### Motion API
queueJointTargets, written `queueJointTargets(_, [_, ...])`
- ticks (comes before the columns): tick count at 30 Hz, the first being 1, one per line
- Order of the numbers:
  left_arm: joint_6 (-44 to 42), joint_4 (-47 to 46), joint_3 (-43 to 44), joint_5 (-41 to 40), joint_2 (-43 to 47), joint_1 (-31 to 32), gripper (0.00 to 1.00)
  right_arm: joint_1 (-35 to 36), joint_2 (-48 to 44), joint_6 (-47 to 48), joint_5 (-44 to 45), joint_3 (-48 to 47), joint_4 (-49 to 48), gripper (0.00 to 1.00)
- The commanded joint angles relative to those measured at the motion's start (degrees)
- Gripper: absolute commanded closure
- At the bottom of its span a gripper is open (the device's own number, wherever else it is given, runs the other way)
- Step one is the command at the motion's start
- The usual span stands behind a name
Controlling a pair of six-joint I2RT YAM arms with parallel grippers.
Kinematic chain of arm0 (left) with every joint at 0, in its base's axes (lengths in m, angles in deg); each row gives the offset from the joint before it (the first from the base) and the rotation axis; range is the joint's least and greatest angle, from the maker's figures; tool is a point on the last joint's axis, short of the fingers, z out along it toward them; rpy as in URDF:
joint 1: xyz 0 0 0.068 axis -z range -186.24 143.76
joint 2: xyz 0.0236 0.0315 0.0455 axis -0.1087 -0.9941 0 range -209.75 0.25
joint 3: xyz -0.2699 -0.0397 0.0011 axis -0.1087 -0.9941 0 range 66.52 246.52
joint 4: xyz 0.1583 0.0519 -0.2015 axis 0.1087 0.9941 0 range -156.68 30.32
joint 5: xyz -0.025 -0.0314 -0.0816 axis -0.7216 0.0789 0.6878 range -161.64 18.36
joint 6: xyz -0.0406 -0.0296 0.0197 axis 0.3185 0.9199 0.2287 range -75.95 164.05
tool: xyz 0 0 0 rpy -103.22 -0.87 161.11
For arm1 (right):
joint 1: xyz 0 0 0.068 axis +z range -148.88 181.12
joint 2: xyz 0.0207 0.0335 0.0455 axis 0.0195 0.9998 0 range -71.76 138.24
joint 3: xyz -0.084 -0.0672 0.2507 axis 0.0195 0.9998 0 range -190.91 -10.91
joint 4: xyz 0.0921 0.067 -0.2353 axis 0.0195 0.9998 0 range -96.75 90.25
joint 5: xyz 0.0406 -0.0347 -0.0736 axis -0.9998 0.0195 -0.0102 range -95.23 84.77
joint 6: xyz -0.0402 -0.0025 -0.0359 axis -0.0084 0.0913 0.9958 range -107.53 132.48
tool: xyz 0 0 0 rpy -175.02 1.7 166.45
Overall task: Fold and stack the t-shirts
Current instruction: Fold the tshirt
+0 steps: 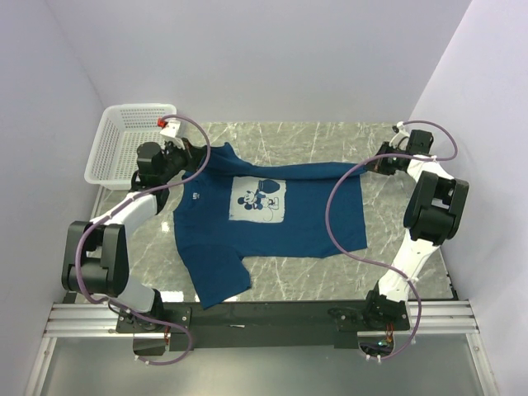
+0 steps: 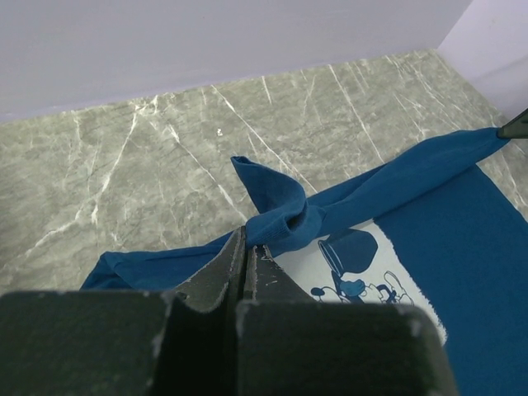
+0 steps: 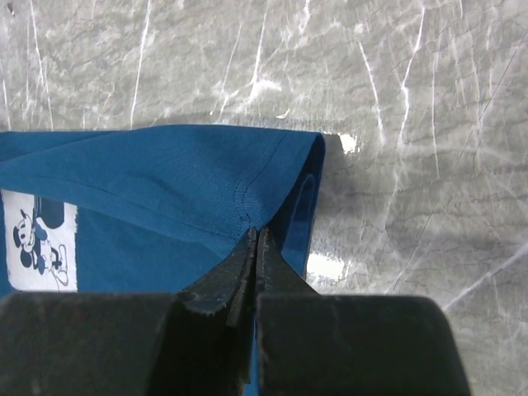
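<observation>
Soft navy cotton t-shirt [image 1: 272, 223] with pale square mouse print, spread on grey veined marble surface [image 1: 330, 140], far edge pulled taut, left jaws clamped on bunched far-left fabric, right jaws clamped on stitched far-right hem, both arms stretched far, left raised, right low

The t-shirt [image 1: 272, 219] lies spread across the middle of the bench [image 1: 330, 140]. The basket [image 1: 111, 153] stands behind and left of the t-shirt. The left fingers [image 2: 231, 268] pinch the t-shirt's far left corner, and the right fingers [image 3: 242, 266] its far right corner.
</observation>
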Motion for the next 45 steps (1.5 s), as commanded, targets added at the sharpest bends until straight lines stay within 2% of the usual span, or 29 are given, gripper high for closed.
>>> queueJointTargets(1, [-0.6,-1.3,-0.3,0.4,3.2,-0.2,0.99,-0.7,-3.4,0.9,-0.5,0.5,-0.4,0.99])
queueJointTargets(21, [-1.1,-0.5,-2.2,0.2,4.1,-0.2,0.99,-1.3,-5.6,3.2,-1.0,3.0,0.7,0.98])
queueJointTargets(22, [-0.9,-0.6,-2.4,0.3,4.1,-0.2,0.99,-1.6,-5.9,3.6,-0.6,3.4,0.9,0.97])
queueJointTargets(25, [-0.9,-0.6,-3.2,0.6,4.4,-0.2,0.99,-2.8,-7.0,5.4,0.3,4.5,2.1,0.67])
queueJointTargets(26, [-1.1,-0.2,-3.3,0.7,4.4,-0.2,0.99,-3.2,-7.5,5.9,1.0,5.5,2.0,0.49])
queueJointTargets(27, [-1.1,0.1,-3.4,0.6,4.7,-0.2,0.99,-3.5,-8.7,6.3,1.7,6.0,2.0,0.41])
queueJointTargets(29, [-1.2,-0.1,-3.8,0.6,4.9,-0.2,0.99,-4.7,-9.9,7.5,3.1,7.8,1.8,0.32])
queueJointTargets(36, [-1.2,0.3,-4.0,0.7,5.7,-0.2,0.99,-5.8,-15.0,10.6,-1.9,11.8,2.8,0.32])
queueJointTargets(45, [-1.6,0.6,-5.9,0.6,7.0,-0.2,0.99,-5.8,-16.7,10.3,-4.8,13.3,3.4,0.32])
